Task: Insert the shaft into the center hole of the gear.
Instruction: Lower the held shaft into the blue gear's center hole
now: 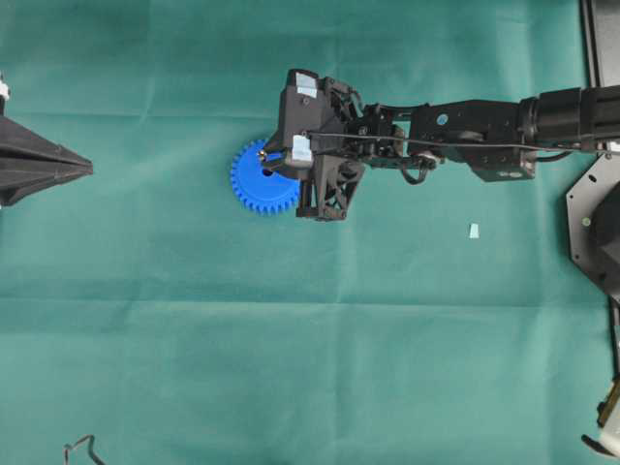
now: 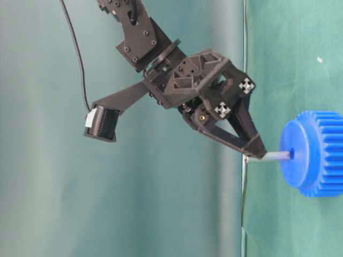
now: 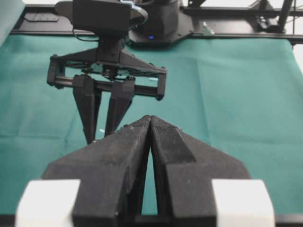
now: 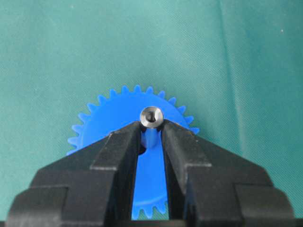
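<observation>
My left gripper is nearest in its wrist view; its two jaws are pressed together and nothing is between them. It is held above the left edge of the green cloth, well apart from the gear. Farther away, near the middle of the cloth, my right gripper is almost closed and pinches the shaft by its upper end. The shaft stands upright over the gear, and its lower tip is just above the center hole of the flat blue face. The gear lies flat on the cloth. On the right, apart from the gear, lies a small pale scrap.
</observation>
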